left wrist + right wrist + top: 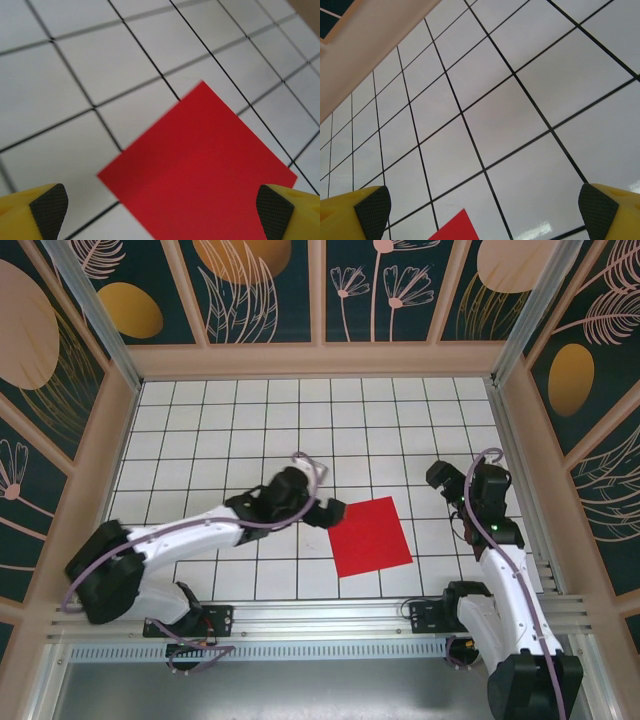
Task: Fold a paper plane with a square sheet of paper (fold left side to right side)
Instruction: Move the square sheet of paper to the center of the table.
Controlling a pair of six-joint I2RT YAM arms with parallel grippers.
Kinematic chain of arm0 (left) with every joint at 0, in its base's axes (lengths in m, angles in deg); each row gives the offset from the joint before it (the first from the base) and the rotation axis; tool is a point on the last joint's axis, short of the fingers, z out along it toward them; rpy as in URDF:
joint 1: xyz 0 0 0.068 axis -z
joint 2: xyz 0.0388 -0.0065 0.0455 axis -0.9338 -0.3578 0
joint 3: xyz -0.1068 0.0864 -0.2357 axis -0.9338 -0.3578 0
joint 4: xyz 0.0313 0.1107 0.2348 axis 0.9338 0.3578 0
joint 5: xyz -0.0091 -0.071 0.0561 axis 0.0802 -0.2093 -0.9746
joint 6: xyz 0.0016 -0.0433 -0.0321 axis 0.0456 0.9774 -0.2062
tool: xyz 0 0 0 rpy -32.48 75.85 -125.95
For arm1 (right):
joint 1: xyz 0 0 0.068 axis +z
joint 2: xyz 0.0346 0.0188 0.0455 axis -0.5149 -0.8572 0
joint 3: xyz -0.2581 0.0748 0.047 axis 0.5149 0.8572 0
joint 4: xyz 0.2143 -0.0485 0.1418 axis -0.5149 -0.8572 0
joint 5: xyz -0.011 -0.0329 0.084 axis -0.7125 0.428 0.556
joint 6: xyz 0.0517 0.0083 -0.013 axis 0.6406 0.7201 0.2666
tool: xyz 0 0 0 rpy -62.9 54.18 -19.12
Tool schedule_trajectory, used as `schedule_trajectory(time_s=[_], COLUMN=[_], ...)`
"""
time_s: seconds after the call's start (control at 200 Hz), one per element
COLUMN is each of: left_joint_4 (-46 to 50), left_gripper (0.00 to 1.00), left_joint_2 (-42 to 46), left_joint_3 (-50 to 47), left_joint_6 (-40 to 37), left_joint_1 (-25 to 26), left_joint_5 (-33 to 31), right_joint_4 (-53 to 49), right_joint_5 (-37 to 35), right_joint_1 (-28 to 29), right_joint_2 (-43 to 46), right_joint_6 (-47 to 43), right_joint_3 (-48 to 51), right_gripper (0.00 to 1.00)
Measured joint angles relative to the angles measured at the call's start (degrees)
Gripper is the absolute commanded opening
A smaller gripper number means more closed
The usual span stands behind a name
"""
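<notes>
Risk: thin bright red square sheet of paper [200,170] lies flat on white gridded tile [60,100]; I expect pads [47,210] to skid or crumple it, skewing the fold. Left gripper [162,212] gapes empty, sheet below between its jaws. Right gripper [482,215] also wide, empty, sheet's corner near its jaws. One corner points away from left jaws; no long axis.
</notes>
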Motion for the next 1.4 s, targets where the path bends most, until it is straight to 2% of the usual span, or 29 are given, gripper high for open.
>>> schedule_trajectory(time_s=[0.115,0.225,0.5,0.741,0.996,1.401], left_joint_4=[2.6,4.6,7.8,11.1,11.5,14.1], left_gripper=[0.98,0.98,0.99,0.99,0.98,0.98], left_joint_2=[-10.9,-18.1,-25.2,-27.3,-27.4,-28.5], left_joint_3=[8.7,14.2,17.4,19.8,19.1,21.1], left_joint_6=[-0.2,-0.5,-0.5,-0.7,-3.2,-15.0], left_joint_1=[6.1,9.2,9.1,9.0,5.6,-4.4], left_joint_5=[0.2,0.8,4.7,4.4,5.3,4.8], right_joint_4=[-2.3,-3.7,-5.0,-5.3,-5.3,-5.1], right_joint_5=[-0.1,-0.1,-0.1,-0.2,-0.2,1.9], right_joint_1=[0.0,0.1,0.1,0.2,0.2,0.4], right_joint_2=[1.2,1.6,1.7,1.7,1.7,1.6], right_joint_6=[0.2,0.2,0.3,0.3,0.1,0.1], right_joint_3=[0.1,0.1,0.1,0.1,0.1,1.4], right_gripper=[0.99,0.99,0.99,0.99,0.99,0.99])
